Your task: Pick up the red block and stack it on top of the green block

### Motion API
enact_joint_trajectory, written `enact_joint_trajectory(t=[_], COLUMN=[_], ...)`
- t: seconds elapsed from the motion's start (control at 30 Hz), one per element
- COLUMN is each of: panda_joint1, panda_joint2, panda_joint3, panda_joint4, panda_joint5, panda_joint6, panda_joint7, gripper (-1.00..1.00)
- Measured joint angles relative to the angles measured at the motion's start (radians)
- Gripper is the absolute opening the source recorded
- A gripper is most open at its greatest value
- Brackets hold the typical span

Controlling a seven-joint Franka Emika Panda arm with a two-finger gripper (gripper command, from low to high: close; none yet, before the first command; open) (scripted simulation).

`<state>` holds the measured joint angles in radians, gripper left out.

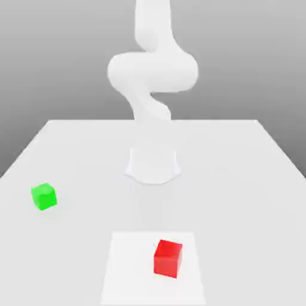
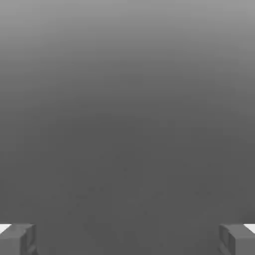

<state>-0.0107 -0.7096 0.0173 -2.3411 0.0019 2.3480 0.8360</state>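
Pale surface [image 1: 227, 197]; red block [image 1: 168, 259] unstacked, green block [image 1: 44, 196] well apart. Hand [image 2: 127, 240] wide open, empty. Likely pre-grasp; next: reach red.

Simulated robot test scene: plain white table [image 1: 221, 179], blank grey backdrop, white arm [image 1: 153, 72].

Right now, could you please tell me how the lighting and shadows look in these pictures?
Exterior view: bright, even light, the white arm nearly washed out against the pale table, little shadow around the red block; hand view: dim grey backdrop, lighter toward one edge.
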Motion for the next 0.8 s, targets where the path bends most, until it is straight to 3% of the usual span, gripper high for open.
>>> enact_joint_trajectory(t=[0.67, 0.8], panda_joint1=[-0.034, -0.020], panda_joint2=[0.732, 0.877], panda_joint3=[0.099, 0.080], panda_joint4=[-0.331, -0.335], panda_joint5=[-0.023, -0.057], panda_joint6=[0.388, 0.498], panda_joint7=[0.319, 0.362], gripper=[0.00, 0.00])
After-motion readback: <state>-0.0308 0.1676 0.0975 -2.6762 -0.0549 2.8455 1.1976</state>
